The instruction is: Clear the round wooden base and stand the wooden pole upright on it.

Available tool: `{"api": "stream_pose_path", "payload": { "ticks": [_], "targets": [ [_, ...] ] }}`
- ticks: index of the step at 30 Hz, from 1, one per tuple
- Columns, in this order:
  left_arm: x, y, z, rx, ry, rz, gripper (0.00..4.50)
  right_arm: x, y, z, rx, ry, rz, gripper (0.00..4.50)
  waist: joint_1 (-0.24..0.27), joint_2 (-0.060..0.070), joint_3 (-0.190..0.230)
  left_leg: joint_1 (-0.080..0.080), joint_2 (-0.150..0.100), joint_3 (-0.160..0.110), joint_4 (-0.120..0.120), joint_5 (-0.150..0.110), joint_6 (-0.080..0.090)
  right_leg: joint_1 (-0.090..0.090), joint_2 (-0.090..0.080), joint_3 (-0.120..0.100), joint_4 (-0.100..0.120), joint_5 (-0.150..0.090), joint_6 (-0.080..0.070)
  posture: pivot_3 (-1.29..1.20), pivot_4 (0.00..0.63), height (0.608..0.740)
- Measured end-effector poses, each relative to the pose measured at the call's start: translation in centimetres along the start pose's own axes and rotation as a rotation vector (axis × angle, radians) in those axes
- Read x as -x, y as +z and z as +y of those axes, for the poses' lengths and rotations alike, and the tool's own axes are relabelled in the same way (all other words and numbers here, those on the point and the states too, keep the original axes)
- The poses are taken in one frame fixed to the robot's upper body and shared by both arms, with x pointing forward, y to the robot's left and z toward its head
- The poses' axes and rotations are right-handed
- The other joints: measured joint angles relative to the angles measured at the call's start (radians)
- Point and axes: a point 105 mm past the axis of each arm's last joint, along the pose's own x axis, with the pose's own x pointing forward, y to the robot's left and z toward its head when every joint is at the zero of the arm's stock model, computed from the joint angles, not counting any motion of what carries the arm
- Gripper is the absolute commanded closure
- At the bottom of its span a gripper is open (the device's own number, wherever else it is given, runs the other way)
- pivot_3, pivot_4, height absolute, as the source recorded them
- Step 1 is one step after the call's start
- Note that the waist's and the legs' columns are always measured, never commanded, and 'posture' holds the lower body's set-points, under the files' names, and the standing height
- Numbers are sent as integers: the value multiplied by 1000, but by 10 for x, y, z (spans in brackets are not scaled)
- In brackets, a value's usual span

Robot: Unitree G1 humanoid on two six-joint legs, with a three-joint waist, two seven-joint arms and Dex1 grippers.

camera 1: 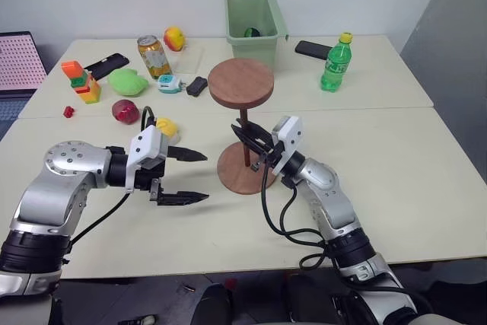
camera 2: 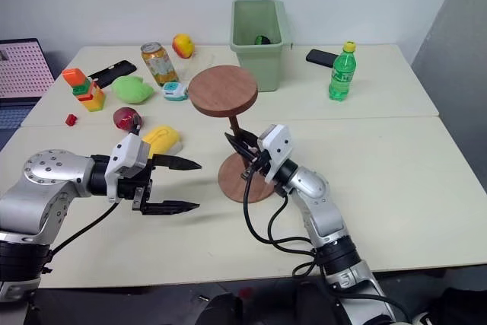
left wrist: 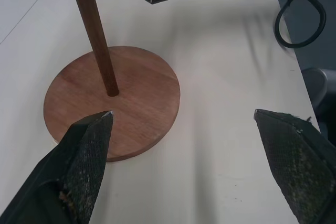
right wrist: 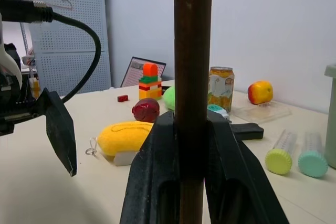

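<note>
The pole (camera 1: pixel 245 144) stands upright in the centre hole of the base (camera 1: pixel 245 169), mid-surface toward the near edge, its top disc up. The right pincer (camera 1: pixel 251 136) is closed around the pole's shaft; the left pincer (camera 1: pixel 194 176) hangs wide open just beside the base, holding nothing. At the far edge, a green bin (camera 1: pixel 256 17) holds something dark, hard to make out.

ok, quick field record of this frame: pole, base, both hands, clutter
pole: wooden pole upright, lower end at the centre of the round wooden base, disc end up
base: flat on the table, nothing else on it
right hand: right hand shut on the pole
left hand: left hand open, holding nothing, beside the base
clutter: green bin, green bottle, can at the back
</note>
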Motion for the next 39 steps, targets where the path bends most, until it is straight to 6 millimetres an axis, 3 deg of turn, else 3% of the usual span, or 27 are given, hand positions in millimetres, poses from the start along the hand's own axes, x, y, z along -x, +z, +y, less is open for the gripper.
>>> {"api": "stream_pose_path", "payload": {
  "ticks": [3, 19, 22, 25, 27, 32, 36, 39],
  "targets": [
    [0, 0, 0, 0, 1, 0, 0, -1, -2, -1, -6, 1, 14, 4256, 6, 0, 0, 8, 0, 0, -2, 0, 0, 8, 0, 0, -2, 0, 0, 0, 150, 740],
    [0, 0, 0, -3, -1, 4, 0, 1, -10, -2, -10, -5, 58, 4256, 8, 0, -19, 14, 0, 0, -5, 0, 1, 14, 0, 0, -7, -1, 0, 0, 150, 740],
    [-1, 2, 1, -10, -4, 3, 0, 2, -14, -2, -10, -11, 83, 3373, 8, 0, -19, 14, 0, 0, -5, 0, 1, 14, 0, 0, -7, -1, 0, 0, 150, 740],
    [-1, 3, 2, -15, -4, 1, 0, 28, -67, 2, -113, -41, 294, 2688, 13, 2, -16, 8, 0, 0, -4, 0, 1, 10, 1, 0, -8, -1, 0, 0, 150, 740],
    [-1, 2, 2, -9, -3, -2, 0, 37, -78, 1, -146, -55, 348, 2228, 10, 3, -13, 4, 0, 0, -3, 0, 0, 5, 0, 1, -6, -1, 0, 0, 150, 740],
    [-3, 5, 4, -19, -6, -12, 0, 21, -45, -4, -88, -41, 250, 1055, 4, 3, -13, 5, 2, -1, -5, 0, 1, 4, 3, 1, -5, -1, -1, 0, 150, 740],
    [-2, 3, 5, -9, -5, -13, 0, 19, -34, -3, -81, -32, 231, 196, 7, 3, -13, 4, 1, -1, -5, 0, 1, 4, 3, 1, -6, -1, -1, 0, 150, 740],
    [-2, 5, 5, -13, -11, -15, 0, 24, -26, -6, -72, -15, 246, 35, 13, 3, -13, 4, 1, -1, -4, 0, 1, 4, 2, 1, -6, -1, -1, 0, 150, 740]
  ]
}}
